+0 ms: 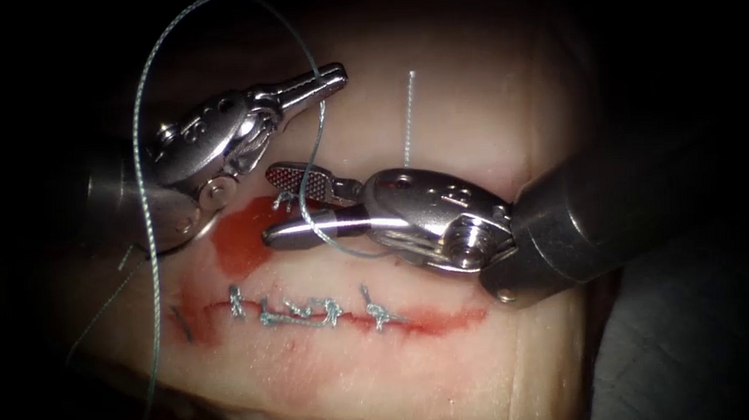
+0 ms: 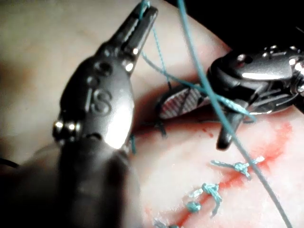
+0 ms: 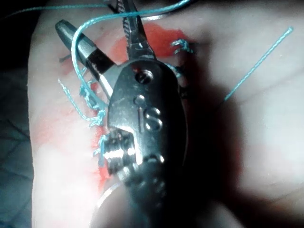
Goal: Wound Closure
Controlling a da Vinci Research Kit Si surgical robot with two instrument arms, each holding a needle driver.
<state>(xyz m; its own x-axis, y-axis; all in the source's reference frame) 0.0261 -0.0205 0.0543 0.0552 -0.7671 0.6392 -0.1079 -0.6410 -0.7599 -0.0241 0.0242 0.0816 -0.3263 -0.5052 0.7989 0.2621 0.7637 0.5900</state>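
My left tool is clamped on the thread at its tips, far of the cut, left of centre; jaws closed tight, thread pinched between them, also seen in the left wrist view; my right tool comes in from the right, jaws spread wide, gripping nothing; thread drapes across both open jaws, one loop passing round the near jaw; no needle that I can make out, so I can't place it.

Thread: from my left tips it drops near-wards toward the right jaws; a second run arcs far and left, then falls down the left side, past the cut's left end; long axis of that run roughly far-to-near; cut itself runs left-right, stitches along it, red fluid pooled just far of its left part; a loose cut end stands far of my right tool.

Risks, as I judge: loop sliding off the near jaw if the thread goes slack; thread snagging on the open jaws' serrations and fraying; hard pull tearing stitches through tissue; open jaw tips digging into tissue, they sit very close.
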